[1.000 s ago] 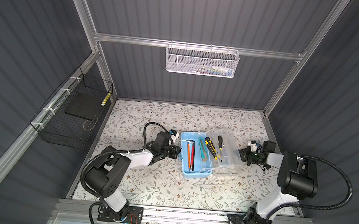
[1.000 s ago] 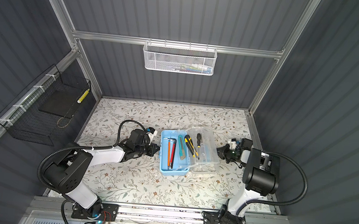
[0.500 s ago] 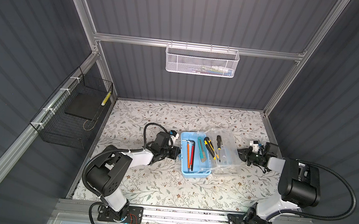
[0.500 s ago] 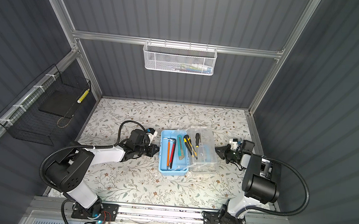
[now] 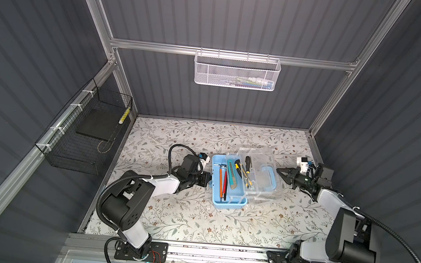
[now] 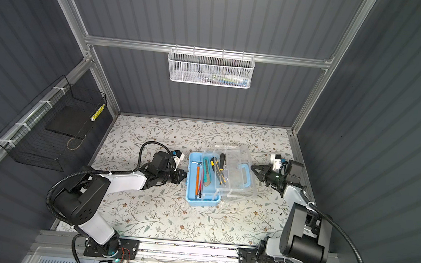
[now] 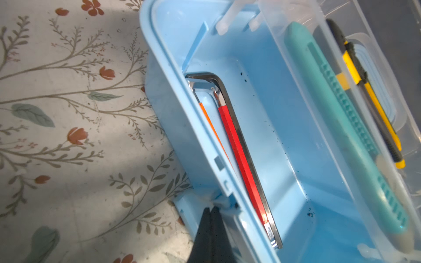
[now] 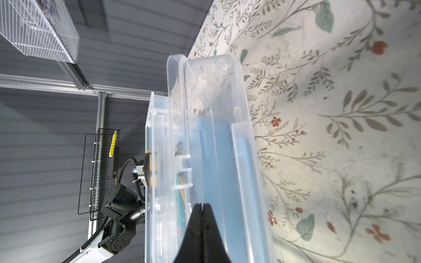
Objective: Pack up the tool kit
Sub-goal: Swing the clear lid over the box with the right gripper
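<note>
My left gripper (image 7: 210, 208) has its jaws pressed fully together, tips at the outer wall of the tool kit (image 5: 227, 202), just by its rim; whether they pinch a bit of plastic there or merely touch it I cannot tell. My right gripper (image 8: 202, 205) is likewise closed tight, its pointed tips against the edge of the clear lid (image 5: 263, 175), gripping nothing that I can make out.

The tool kit sits on the floral table (image 5: 194, 221) between my two arms, near the middle in both top views. Its light-blue base lies open, with the clear lid swung over to the right side and being tilted up by my right gripper; a pale-blue handle (image 5: 270, 174) shows on the lid.

Inside the base, in the left wrist view: a red-sleeved hex key (image 7: 241, 159) and an orange-sleeved one (image 7: 210, 123) along the near wall, and a teal utility knife (image 7: 341, 127) farther across. A yellow-and-black cutter (image 7: 373, 104) lies behind the clear plastic. In a top view a black-handled screwdriver (image 5: 248, 165) rests beside it.
</note>
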### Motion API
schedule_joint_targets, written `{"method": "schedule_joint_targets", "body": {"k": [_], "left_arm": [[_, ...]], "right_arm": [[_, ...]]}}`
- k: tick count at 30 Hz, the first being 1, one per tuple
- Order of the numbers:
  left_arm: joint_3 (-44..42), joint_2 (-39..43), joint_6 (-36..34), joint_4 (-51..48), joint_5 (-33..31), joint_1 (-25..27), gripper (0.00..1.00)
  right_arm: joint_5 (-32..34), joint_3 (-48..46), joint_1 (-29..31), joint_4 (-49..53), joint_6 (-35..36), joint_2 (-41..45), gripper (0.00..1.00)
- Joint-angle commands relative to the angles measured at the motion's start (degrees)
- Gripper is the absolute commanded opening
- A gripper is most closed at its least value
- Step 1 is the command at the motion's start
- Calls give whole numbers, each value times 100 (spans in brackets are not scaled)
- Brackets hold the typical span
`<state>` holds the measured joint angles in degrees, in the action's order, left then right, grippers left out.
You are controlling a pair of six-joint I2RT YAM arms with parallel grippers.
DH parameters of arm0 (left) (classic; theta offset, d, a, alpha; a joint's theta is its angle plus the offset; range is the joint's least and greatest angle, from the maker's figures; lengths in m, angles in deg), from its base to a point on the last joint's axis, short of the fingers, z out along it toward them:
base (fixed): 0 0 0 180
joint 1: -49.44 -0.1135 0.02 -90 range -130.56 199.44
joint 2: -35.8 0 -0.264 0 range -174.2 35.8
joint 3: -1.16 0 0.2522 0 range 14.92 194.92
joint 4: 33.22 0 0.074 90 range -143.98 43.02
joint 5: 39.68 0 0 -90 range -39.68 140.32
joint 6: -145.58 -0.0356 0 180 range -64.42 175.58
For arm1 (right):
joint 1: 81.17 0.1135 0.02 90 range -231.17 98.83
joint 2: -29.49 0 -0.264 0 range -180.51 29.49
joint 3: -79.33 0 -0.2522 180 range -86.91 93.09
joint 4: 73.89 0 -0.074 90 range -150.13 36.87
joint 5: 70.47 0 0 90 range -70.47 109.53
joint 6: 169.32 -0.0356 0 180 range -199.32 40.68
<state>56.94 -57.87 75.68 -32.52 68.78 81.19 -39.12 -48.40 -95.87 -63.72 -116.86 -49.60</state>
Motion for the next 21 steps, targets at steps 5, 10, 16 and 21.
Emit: {"method": "schedule_joint_targets", "body": {"k": [5,10,16,21], "left_arm": [[118,150,-141,91,331,94,0],[300,363,-346,-669,-322,78,0],[646,1062,-596,-2068,-1428,-56,0],[807,1597,-799,-2670,-2047,-97,0]], "right_arm": [[304,267,1211,1078,-237,724,3],[762,659,1906,1268,-313,798,4],[1692,1752,3004,2176,394,632,11],[2079,2575,3784,2473,772,197,25]]}}
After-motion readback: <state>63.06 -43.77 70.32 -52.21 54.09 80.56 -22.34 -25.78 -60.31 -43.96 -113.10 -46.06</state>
